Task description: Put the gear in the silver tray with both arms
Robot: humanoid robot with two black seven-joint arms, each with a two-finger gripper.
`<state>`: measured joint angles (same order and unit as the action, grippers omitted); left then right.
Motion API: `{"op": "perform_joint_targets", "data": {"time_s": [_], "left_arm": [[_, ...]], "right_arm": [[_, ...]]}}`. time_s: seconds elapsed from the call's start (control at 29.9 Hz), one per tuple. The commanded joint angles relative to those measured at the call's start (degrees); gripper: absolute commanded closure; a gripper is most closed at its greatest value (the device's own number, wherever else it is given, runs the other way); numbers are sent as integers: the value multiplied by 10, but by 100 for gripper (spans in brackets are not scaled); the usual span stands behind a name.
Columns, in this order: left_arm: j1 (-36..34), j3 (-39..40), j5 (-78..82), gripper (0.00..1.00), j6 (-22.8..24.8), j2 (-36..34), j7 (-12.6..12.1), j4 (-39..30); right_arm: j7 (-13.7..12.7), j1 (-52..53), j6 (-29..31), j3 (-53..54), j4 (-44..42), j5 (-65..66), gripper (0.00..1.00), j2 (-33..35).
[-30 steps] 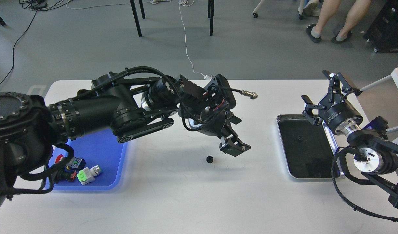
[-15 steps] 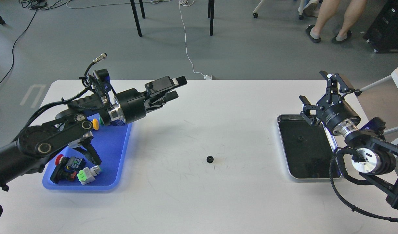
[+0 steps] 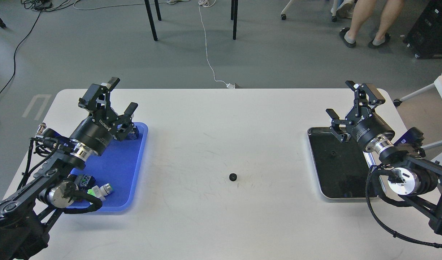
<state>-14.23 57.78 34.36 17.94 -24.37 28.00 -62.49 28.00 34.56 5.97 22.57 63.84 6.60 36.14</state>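
Note:
A small black gear (image 3: 233,176) lies on the white table, near the middle and toward the front. The silver tray (image 3: 316,186) sits at the right with a dark mirror-like floor; a small dark piece shows on that floor. My left gripper (image 3: 112,97) is open and empty, raised above the far end of the blue tray, far left of the gear. My right gripper (image 3: 345,106) is open and empty, held above the far edge of the silver tray.
A blue plastic tray (image 3: 134,173) at the left holds several small colourful parts (image 3: 94,189). A white cable crosses the floor behind the table. Chair legs and a person's legs stand beyond the far edge. A white table corner is at the far right.
My left arm has pulled back from over the gear at the table's middle to the left, above the blue tray. The gear stayed lying on the table. My right gripper shifted slightly left.

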Motion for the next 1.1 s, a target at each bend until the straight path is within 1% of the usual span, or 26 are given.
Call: {"op": "perform_joint_targets", "data": {"time_s": [0.0,0.07,0.17,0.27,0.33,0.5,0.67,0.84,0.9,1.07], "left_arm": [[17,22,0,2,6,3,0,-2],[19,27,-1,2,8,3,0,-2],[19,32,-1,2,8,5,0,-2],[19,32,-1,2,13,5,0,-2],[18,34,-1,2,18,5,0,-2],[17,71,-3,2,20,20,0,-2],[18,73,-2,2,23,20,0,-2],[18,73,-2,2,23,20,0,-2],[18,74,-2,2,23,20,0,-2],[18,74,-2,2,23,20,0,-2]], "right_arm": [[0,49,3,-64,10,109,1,6],[0,106,6,-138,13,171,1,9],[0,226,6,-272,19,250,1,12],[0,336,6,-390,23,306,1,-3],[0,412,6,-462,21,350,1,-48],[0,529,6,-581,13,421,1,-157],[0,576,5,-668,-14,463,1,-259],[0,595,-1,-720,-26,526,1,-338],[0,593,-1,-735,-38,529,1,-361],[0,578,-17,-774,-66,529,1,-361]]}}
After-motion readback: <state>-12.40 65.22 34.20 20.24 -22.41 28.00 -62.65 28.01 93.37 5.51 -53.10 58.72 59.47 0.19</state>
